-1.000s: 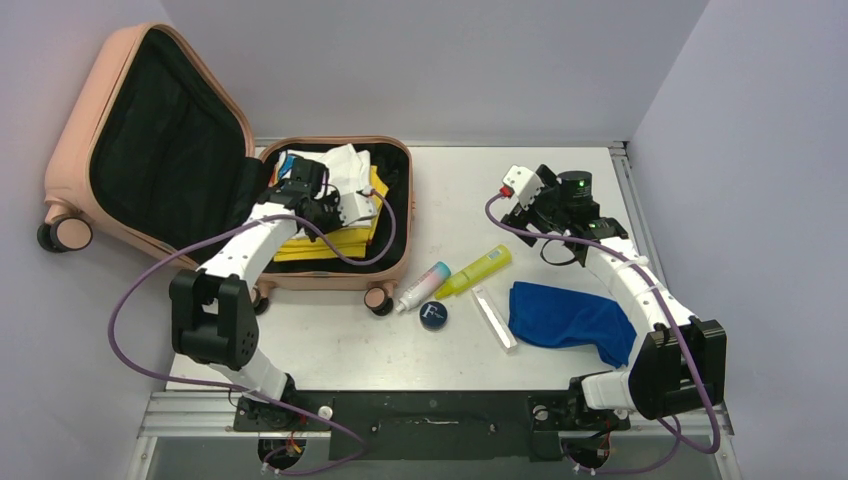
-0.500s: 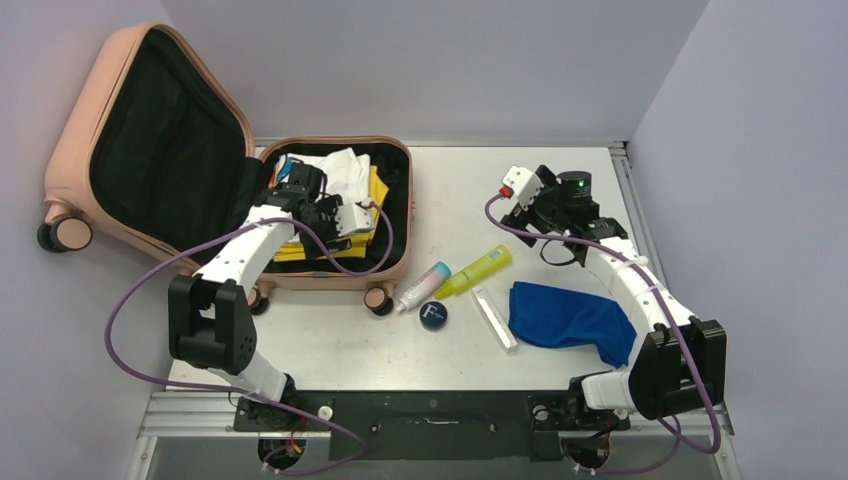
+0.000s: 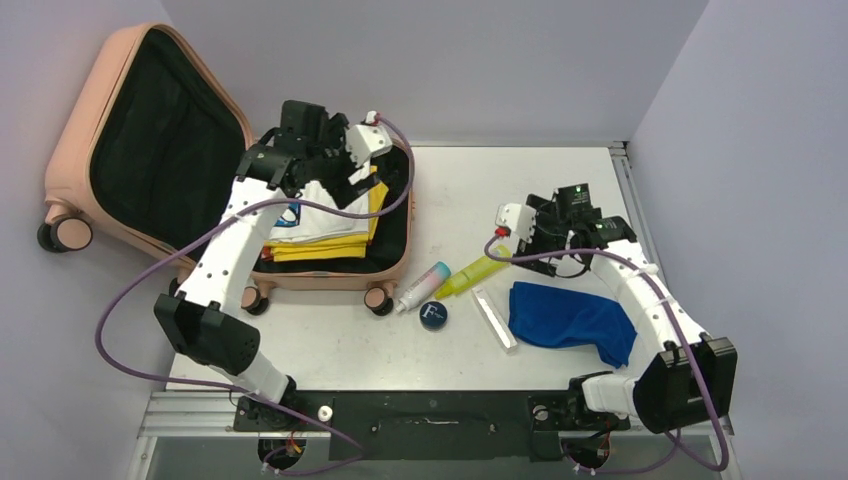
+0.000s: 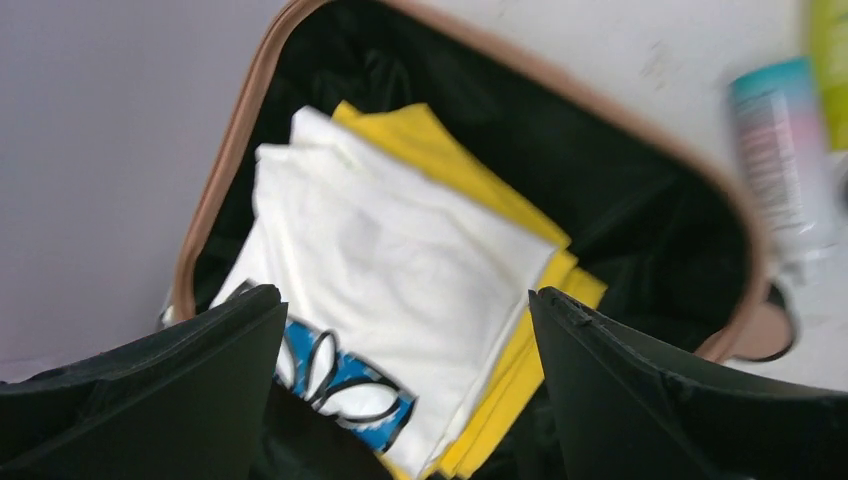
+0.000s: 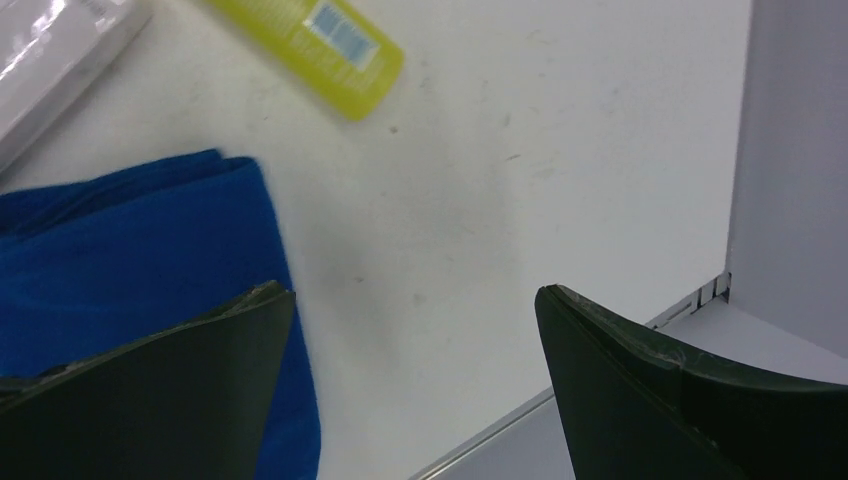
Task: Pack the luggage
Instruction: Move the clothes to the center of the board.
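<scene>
Luggage: the luggage [image 3: 72, 150] lies open at the left end of the surface [image 3: 560, 180]. Its lid is tipped up against the wall, its lower half lies flat, and the black lining shows.
Packed: a folded white shirt [image 4: 400, 250] with a blue print rests on a yellow garment [image 4: 440, 150] in the lower half.
Not packed: a pink-and-teal spray can [image 3: 423, 286], a yellow tube [image 3: 475, 270], a round dark tin [image 3: 433, 315], a slim clear box [image 3: 494, 317] and a blue cloth [image 3: 570, 320] lie on the surface to the right of the case.
Left jaws: spread wide and empty, hanging above the clothes in the case.
Right jaws: spread wide and empty, over bare surface just beside the blue cloth, with the yellow tube near.
Progress: the task looks partway done. Two garments are in, five items are out, and the lid is not yet closed.
Remaining work: the loose items likely go in beside or on top of the clothes. After that the lid comes down.
</scene>
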Controlling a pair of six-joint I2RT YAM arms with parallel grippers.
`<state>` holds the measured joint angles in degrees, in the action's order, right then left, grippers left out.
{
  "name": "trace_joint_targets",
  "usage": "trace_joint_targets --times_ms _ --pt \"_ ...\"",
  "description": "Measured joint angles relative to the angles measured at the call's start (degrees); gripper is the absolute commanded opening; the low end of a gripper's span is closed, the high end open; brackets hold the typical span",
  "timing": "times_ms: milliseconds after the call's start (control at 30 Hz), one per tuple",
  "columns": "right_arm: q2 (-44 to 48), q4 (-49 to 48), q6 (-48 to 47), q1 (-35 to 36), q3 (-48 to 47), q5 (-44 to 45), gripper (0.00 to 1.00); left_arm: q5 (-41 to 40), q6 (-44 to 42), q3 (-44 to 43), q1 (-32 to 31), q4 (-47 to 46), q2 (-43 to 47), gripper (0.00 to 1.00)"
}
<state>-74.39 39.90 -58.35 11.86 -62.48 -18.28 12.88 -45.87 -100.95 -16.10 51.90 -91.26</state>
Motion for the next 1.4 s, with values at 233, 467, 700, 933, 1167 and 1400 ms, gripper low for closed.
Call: trace_joint_targets --times_ms 233,467,700,933,1167,1400 --pt "7.3 11.4 -7.7 7.9 8.9 0.3 1.00 3.6 19.5 -2.4 -6.4 -2.6 -4.9 0.96" --pt "11.0 12.2 -8.7 14.6 17.4 -0.5 0.98 4.3 35.0 -1.6 -6.0 -10.9 -7.3 0.96" --pt "8.8 8.4 -9.3 11.2 18.3 -1.7 0.95 4.4 39.5 1.6 -6.0 -17.0 -6.3 0.96" --pt "8.0 10.4 -12.7 11.6 20.0 -1.9 0.99 3.7 40.5 4.7 -6.0 -18.9 -4.3 0.96" --pt "7.9 10.1 -11.3 15.5 24.9 -0.3 0.99 2.1 40.6 4.8 -6.0 -20.0 -3.9 0.96" --pt "7.6 1.0 -1.9 26.1 30.3 6.8 0.97 -1.3 41.4 4.8 -6.0 -21.0 -3.9 0.96"
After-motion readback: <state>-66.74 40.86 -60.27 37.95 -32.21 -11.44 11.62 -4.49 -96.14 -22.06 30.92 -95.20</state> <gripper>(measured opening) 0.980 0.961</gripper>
